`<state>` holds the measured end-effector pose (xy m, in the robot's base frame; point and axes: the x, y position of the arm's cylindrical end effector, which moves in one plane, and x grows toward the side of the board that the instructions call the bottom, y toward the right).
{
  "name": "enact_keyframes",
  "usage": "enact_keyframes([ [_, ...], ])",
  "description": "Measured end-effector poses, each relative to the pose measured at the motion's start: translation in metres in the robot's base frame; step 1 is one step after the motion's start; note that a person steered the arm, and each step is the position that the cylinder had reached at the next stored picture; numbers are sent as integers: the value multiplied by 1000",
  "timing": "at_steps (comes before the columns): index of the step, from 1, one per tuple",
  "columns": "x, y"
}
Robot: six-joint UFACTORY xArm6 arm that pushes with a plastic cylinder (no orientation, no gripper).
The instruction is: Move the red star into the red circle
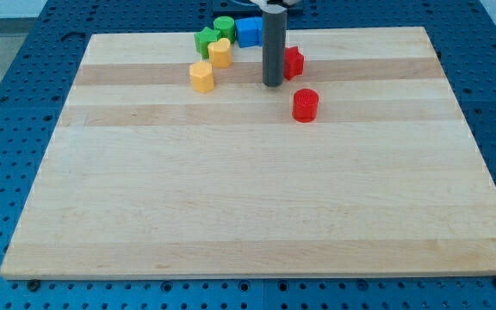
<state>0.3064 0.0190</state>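
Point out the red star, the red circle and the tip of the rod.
red star (295,63), camera view, on its right part beside the rod.
red circle (305,105), camera view, on its side wall.
my tip (272,83), camera view, rod's lower end, left of the star.

Wooden board (248,189) with red, yellow, green, blue blocks near the view's top

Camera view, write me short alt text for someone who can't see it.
A dark rod's tip rests on a wooden board just left of the red star, with the red circle slightly below and right. Near the top edge cluster two yellow blocks, two green blocks and a blue block.
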Motion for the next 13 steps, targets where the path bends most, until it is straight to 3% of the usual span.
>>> enact_keyframes([
  [2, -77, 0],
  [4, -79, 33],
  [6, -40, 81],
  [8, -91, 83],
  [10, 12, 62],
  [11, 23, 65],
  [13, -65, 74],
])
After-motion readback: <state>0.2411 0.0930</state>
